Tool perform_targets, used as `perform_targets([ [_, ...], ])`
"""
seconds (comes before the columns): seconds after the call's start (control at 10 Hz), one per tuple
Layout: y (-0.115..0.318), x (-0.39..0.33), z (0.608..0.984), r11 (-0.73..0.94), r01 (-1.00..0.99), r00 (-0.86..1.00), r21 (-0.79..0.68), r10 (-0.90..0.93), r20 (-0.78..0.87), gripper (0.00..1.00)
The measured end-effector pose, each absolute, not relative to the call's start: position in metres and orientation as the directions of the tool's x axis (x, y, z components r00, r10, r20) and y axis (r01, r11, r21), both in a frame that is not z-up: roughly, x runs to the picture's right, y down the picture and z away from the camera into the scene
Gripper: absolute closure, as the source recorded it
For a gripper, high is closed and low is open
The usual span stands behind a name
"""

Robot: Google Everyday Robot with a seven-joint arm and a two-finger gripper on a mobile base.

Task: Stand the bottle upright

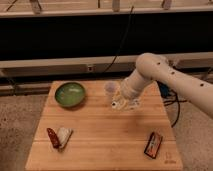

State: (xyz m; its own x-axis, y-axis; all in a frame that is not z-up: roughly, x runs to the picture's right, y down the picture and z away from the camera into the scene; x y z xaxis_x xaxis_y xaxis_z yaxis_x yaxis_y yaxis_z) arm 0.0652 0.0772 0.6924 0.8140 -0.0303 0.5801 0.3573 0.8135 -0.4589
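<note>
Bottle [117, 105] looks to be right by your claw [125, 103], which is shut and well above the bench [100, 145]: past the closing step, I'd say. Claw's grip, can't tell; next you tip it upright.

Soft, even light from overhead falls on the wooden table [100, 147], so the boards look bright and warm, and the shadows on them are faint with soft edges. The white arm [167, 75] is the brightest thing in view. It is almost washed out along its top and greyer on its underside. The gripper [123, 104] hangs well above the far middle of the table, just right of the translucent cup [110, 90], in the arm's own shade, with a pale smudge of shadow on the wood beneath. The green bowl [70, 94] has a dull sheen inside. Behind the table, the dark recess [65, 40] is near black and shows little detail.
</note>
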Motion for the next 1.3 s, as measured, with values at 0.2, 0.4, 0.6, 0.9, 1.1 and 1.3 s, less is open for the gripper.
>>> perform_targets([
  [0.2,0.072,0.061,0.701,0.838,0.314,0.815,-0.446,0.004,0.58,1.0],
  [0.4,0.065,0.057,0.71,0.858,0.287,0.796,-0.426,0.034,0.605,1.0],
  [0.6,0.063,0.054,0.72,0.872,0.267,0.754,-0.411,0.077,0.653,1.0],
  [0.9,0.063,0.052,0.728,0.883,0.25,0.684,-0.398,0.13,0.718,1.0],
  [1.1,0.061,0.051,0.729,0.89,0.244,0.639,-0.385,0.151,0.754,1.0],
  [1.3,0.058,0.05,0.728,0.894,0.243,0.617,-0.376,0.157,0.771,1.0],
])
